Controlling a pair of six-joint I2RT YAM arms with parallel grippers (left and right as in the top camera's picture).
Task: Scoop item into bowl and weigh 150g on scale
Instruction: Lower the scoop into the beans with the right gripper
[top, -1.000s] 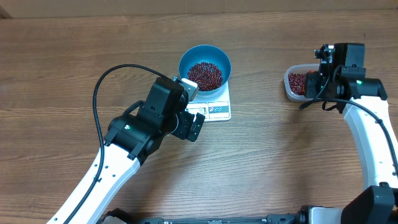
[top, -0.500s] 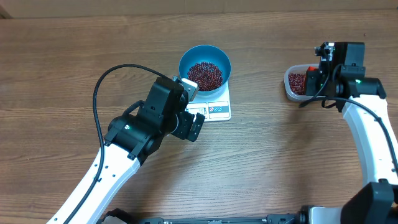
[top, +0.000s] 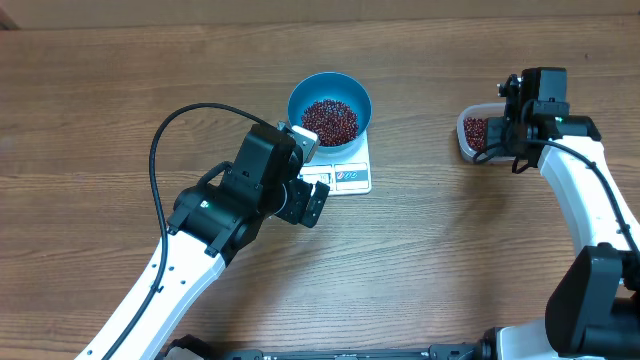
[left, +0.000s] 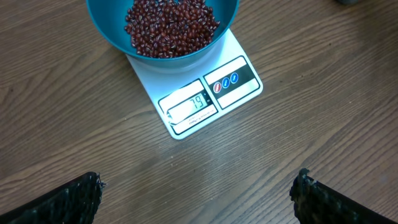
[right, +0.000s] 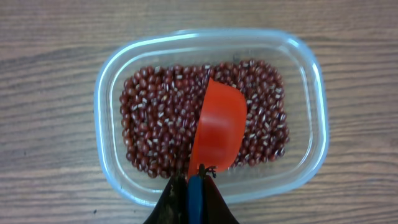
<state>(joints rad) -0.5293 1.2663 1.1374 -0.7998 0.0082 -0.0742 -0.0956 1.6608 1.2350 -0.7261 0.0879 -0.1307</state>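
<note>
The blue bowl (top: 330, 108) stands on the white scale (top: 348, 177) and holds a heap of dark red beans (left: 171, 28). In the left wrist view the scale (left: 214, 93) shows 79 on its display. My left gripper (left: 196, 186) hangs open over bare wood just in front of the scale, with nothing between its fingers. My right gripper (right: 195, 186) is shut on the blue handle of an orange-red scoop (right: 217, 127). The scoop's cup lies in the beans (right: 155, 124) of a clear plastic tub (right: 311, 143), and its visible face carries no beans.
The tub (top: 468, 135) sits at the right of the wooden table, well apart from the scale. The left arm (top: 215, 215) and its black cable reach across the lower left.
The right wrist has shifted a little down and to the left over the tub. The left arm, bowl and scale have not moved.
</note>
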